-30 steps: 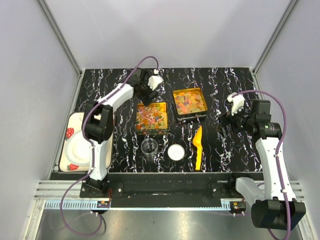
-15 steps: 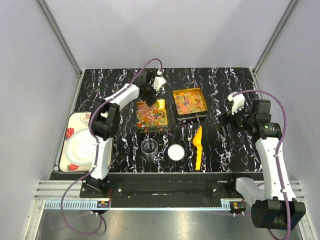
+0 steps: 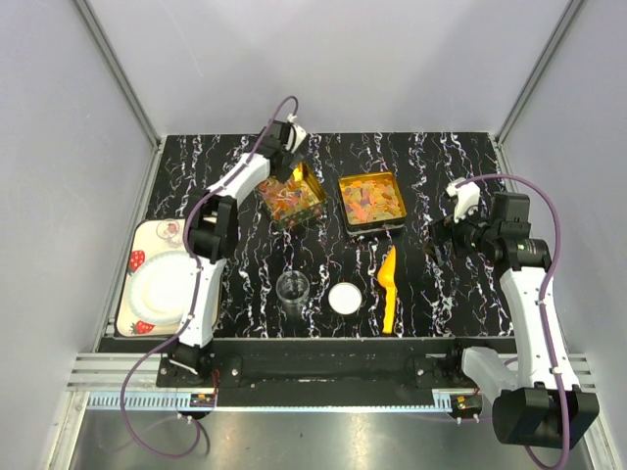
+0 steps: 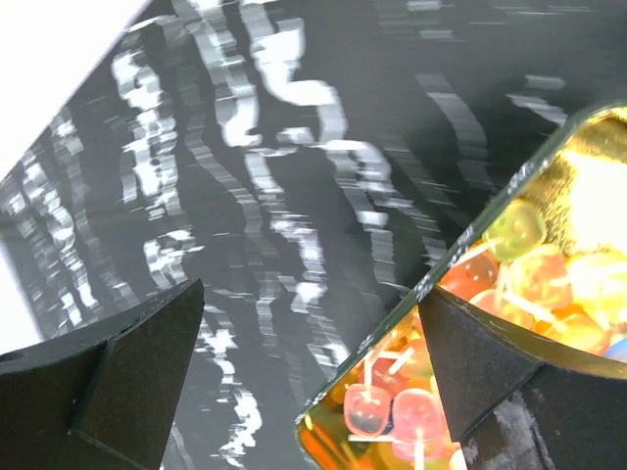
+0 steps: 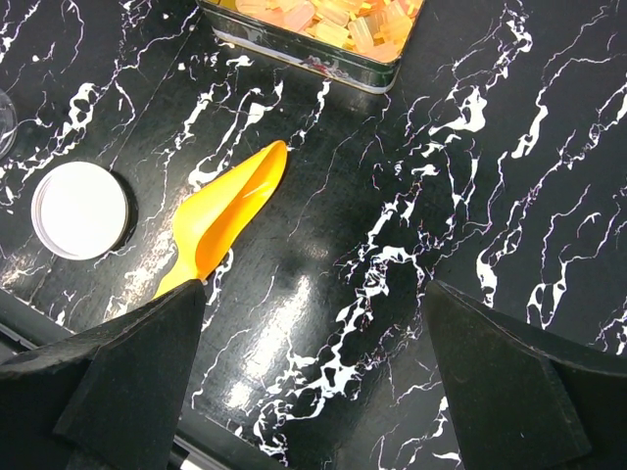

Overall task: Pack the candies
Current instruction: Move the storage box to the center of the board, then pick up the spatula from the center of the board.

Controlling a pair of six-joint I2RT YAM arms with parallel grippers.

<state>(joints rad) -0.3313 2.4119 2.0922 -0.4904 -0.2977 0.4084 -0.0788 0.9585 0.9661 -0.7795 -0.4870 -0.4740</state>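
Two square gold tins hold the candies. The left tin (image 3: 291, 194) sits turned at an angle at the back; the right tin (image 3: 371, 201) sits square beside it. My left gripper (image 3: 286, 162) is open at the left tin's far corner. In the left wrist view the gripper (image 4: 312, 294) straddles the tin's rim (image 4: 470, 245), its right finger over the candies (image 4: 529, 274). My right gripper (image 3: 441, 235) is open and empty above bare table, and in the right wrist view (image 5: 313, 286) the right tin (image 5: 313, 39) lies ahead of it.
A yellow-orange scoop (image 3: 389, 289) lies in front of the right tin, seen also in the right wrist view (image 5: 220, 220). A clear cup (image 3: 293, 289) and a white round lid (image 3: 344, 298) stand near the front. A strawberry-patterned plate (image 3: 157, 284) lies at the left edge.
The left arm has swung back and to the left, and the left tin has moved with it toward the back and turned at an angle. The right arm has barely moved.
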